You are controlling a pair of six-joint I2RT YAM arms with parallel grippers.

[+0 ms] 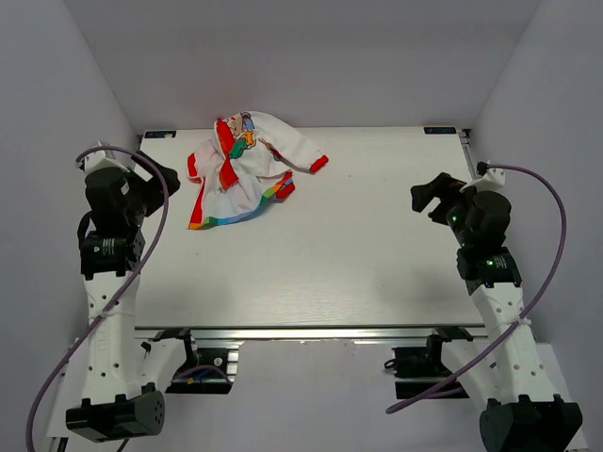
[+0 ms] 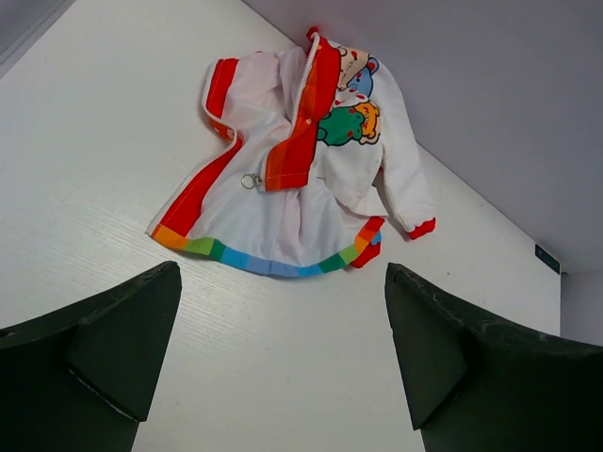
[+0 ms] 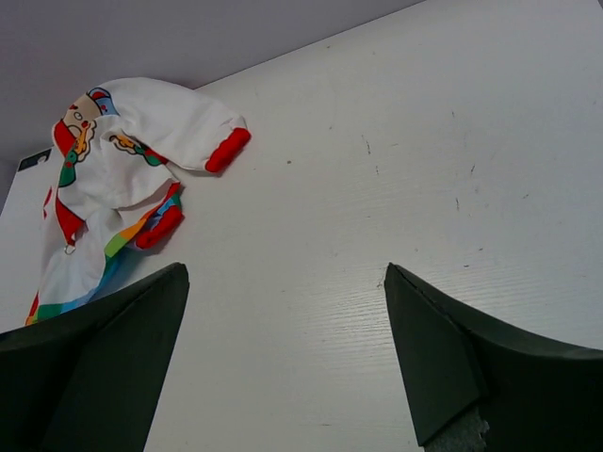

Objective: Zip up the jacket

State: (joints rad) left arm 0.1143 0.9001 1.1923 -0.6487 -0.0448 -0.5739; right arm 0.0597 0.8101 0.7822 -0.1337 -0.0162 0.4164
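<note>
The small white jacket [image 1: 247, 168] lies crumpled at the far left of the table, with red lining and cuffs, a rainbow hem and a cartoon print. In the left wrist view the jacket [image 2: 301, 169] lies open, one front flap folded back red side up, with a metal zipper pull [image 2: 250, 181] at its edge. It also shows in the right wrist view [image 3: 113, 179]. My left gripper [image 1: 162, 179] is open and empty, at the table's left edge, apart from the jacket. My right gripper [image 1: 429, 198] is open and empty at the right side, far from it.
The white table [image 1: 358, 245] is enclosed by grey walls at the left, right and back. Small black markers sit at its far corners [image 1: 440, 130]. Purple cables loop from both arms.
</note>
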